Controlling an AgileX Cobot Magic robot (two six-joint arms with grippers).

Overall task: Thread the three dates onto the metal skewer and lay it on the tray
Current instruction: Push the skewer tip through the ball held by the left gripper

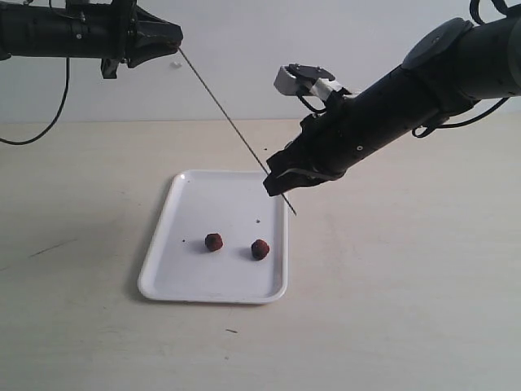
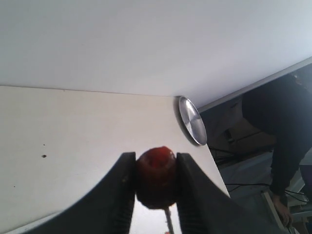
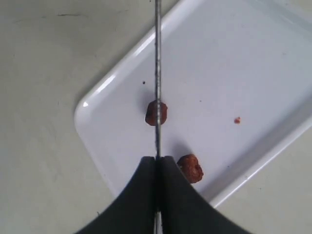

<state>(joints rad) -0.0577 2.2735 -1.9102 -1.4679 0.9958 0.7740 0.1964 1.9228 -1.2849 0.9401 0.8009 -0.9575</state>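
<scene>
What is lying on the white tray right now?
A date and a second date lie loose on the tray, with tiny specks. The right tool covers its far right corner.

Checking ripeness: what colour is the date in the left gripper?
The date is dark reddish-brown, partly brighter red; clearest in the left wrist view.

pale beige tabletop point(image 1: 407, 318) under soft, even light; plain white wall point(image 1: 244, 81) at 12 o'clock behind it; round silver disc point(image 2: 191, 120) near their junction.
</scene>
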